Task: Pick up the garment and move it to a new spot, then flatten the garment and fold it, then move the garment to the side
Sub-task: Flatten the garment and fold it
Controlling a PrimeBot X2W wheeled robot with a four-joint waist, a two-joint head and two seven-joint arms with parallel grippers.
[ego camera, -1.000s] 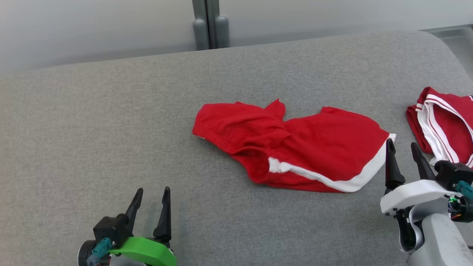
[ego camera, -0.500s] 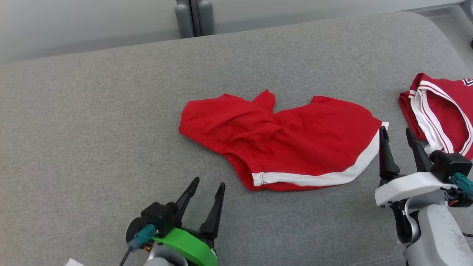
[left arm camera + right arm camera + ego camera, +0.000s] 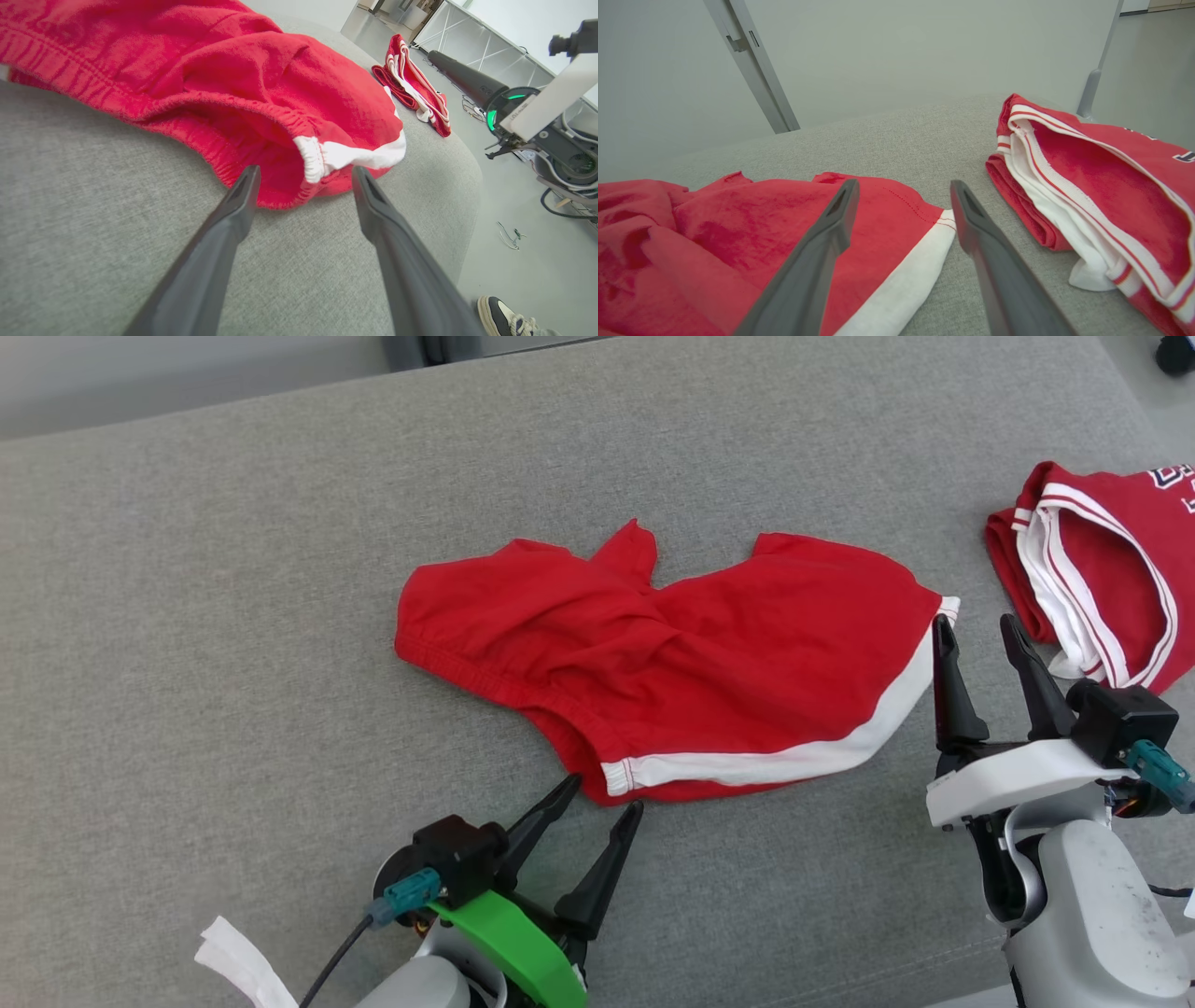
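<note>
A rumpled red garment (image 3: 672, 663) with white trim is spread across the middle of a grey fabric-covered worktop (image 3: 233, 616). The left end effector (image 3: 605, 795) is seen at its near edge, released, with fingers parted on either side of the white-trimmed hem corner. The right end effector (image 3: 975, 620), also released, is placed just beside the garment's right hem. A second folded red top (image 3: 1111, 551) lies at the far right.

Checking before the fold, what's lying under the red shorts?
The grey cushion shows all around the red shorts; anything directly beneath them is covered by the cloth.
</note>
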